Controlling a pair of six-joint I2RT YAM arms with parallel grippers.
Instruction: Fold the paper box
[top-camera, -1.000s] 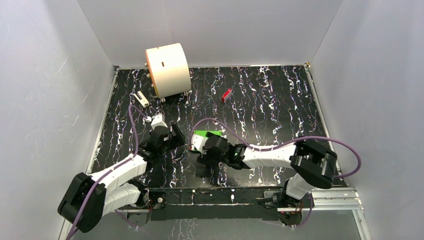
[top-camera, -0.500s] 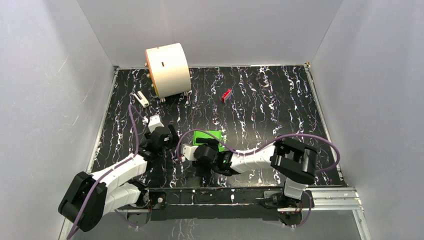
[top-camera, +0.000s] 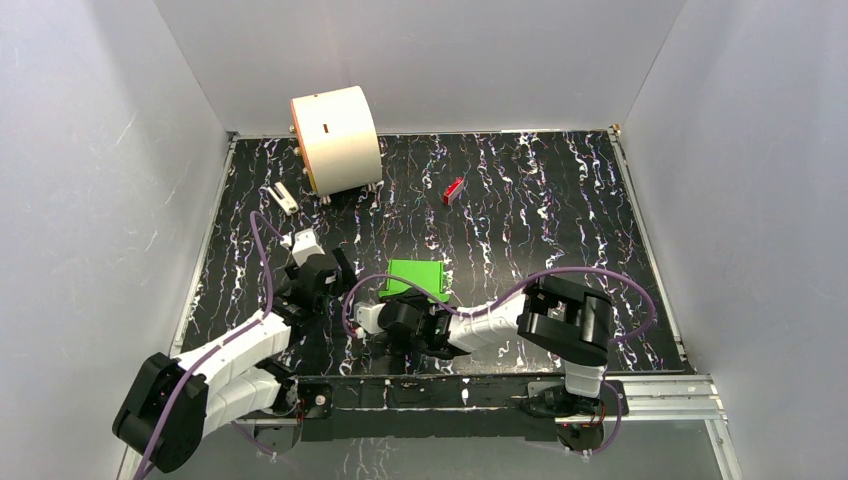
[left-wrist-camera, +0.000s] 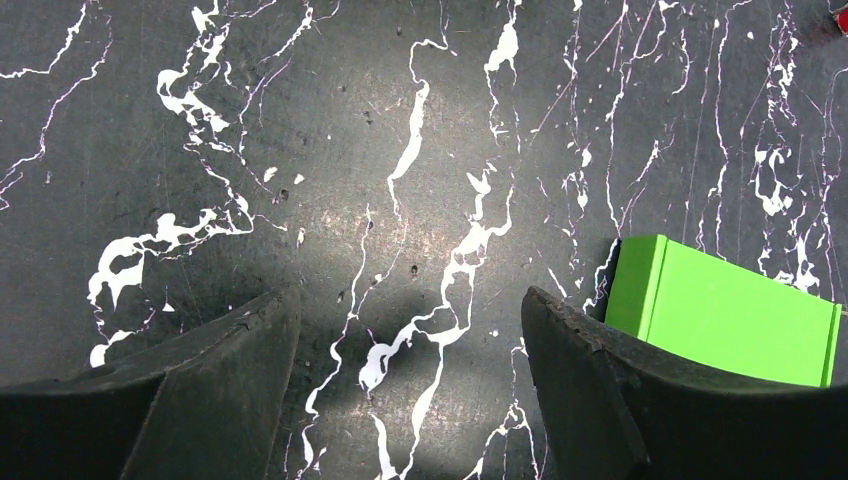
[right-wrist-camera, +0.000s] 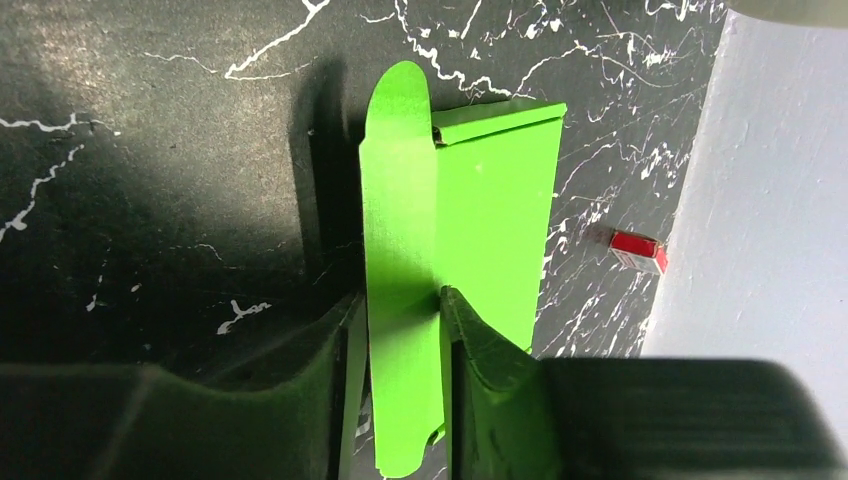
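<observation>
At the near centre of the black marbled table (top-camera: 540, 210), seen from the overhead camera, a bright green paper box (top-camera: 415, 278) lies flat, its long axis running roughly from 9 o'clock to 3 o'clock. Both arms reach toward it. The right gripper (right-wrist-camera: 397, 310) is the nearer one: it sits just at the box's near edge, with the box at 12 o'clock from its fingers. In the right wrist view a long, round-tipped flap (right-wrist-camera: 400, 250) of the box runs from 12 o'clock down to 6 o'clock straight between the two dark fingers (right-wrist-camera: 480, 370), which are drawn in against its two sides and appear to pinch it; the rest of the box extends toward 1 o'clock beyond the fingertips. The left gripper (left-wrist-camera: 410, 300) holds nothing. Its fingers are spread wide over bare table, and in the left wrist view the box lies at about 4 o'clock, just outside the right-hand finger and apart from it. The coming fold seems to turn on the pinched flap: it likely has to swing about its crease, where it joins the box body. The left arm looks placed to steady the body from the 9 o'clock side. A small red block (top-camera: 453, 190) and a large cream cylinder (top-camera: 335, 140) stand well apart, toward the far edge.
</observation>
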